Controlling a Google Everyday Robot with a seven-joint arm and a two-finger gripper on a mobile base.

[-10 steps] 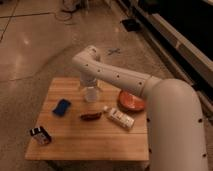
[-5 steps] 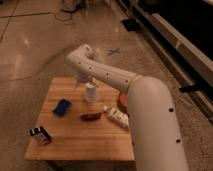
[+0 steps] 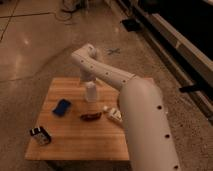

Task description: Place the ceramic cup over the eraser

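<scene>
The white ceramic cup (image 3: 90, 93) stands upright at the middle back of the wooden table (image 3: 75, 145). My gripper (image 3: 88, 81) is directly above the cup, at its top, and comes down from the arm's bend at the back. The black eraser with white patches (image 3: 41, 135) lies near the table's front left corner, far from the cup and the gripper.
A blue flat object (image 3: 62, 107) lies left of the cup. A dark red-brown item (image 3: 91, 116) and a white oblong carton (image 3: 114, 115) lie in front of it. My white arm (image 3: 142, 120) covers the table's right side. Polished floor surrounds the table.
The arm's near segment has swung to the left and now covers the table's right side and the orange bowl. The gripper stays at the cup.
</scene>
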